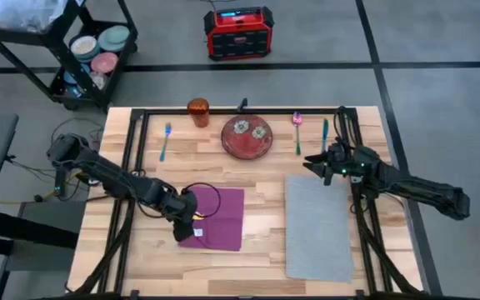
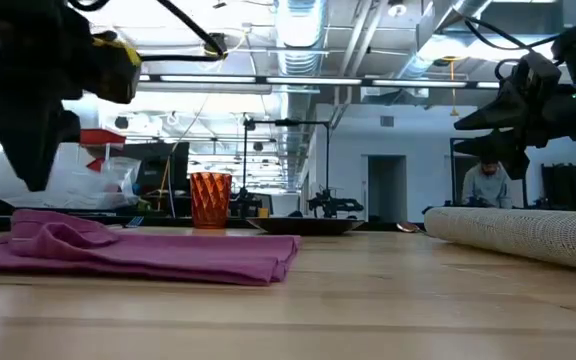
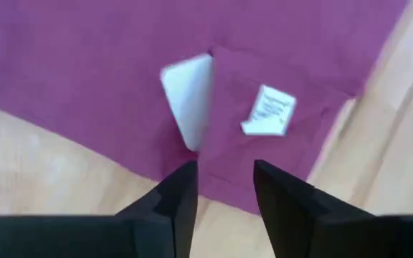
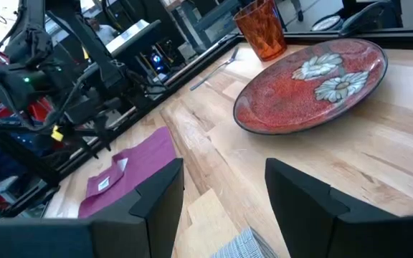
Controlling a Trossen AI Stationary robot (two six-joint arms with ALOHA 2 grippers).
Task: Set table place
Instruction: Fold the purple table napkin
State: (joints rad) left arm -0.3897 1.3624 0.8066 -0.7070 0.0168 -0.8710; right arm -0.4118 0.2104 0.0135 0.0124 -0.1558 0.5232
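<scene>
Your left gripper [image 1: 186,223] hangs over the near left edge of the purple napkin [image 1: 219,218], its jaws apart and holding nothing; in the left wrist view the fingers [image 3: 181,193] point down at the cloth's edge, where a white tag [image 3: 267,115] lies on a folded-over corner. The napkin lies a little rumpled on the table [image 1: 257,179], left of the grey placemat [image 1: 317,225], which lies on the right half, its left edge curled up, with a strip of bare wood between them. Your right gripper [image 1: 317,163] is raised over the placemat's far edge, jaws apart and empty, aimed toward the red plate [image 1: 247,137]. The plate sits at the far middle of the table, with the orange cup [image 1: 198,111] standing upright just to its left at the far edge. The blue fork [image 1: 166,140] lies further left, well apart from the plate. To the plate's right lie the pink spoon [image 1: 297,132] and, just beyond it, the teal utensil [image 1: 325,133], side by side and near your right gripper.
</scene>
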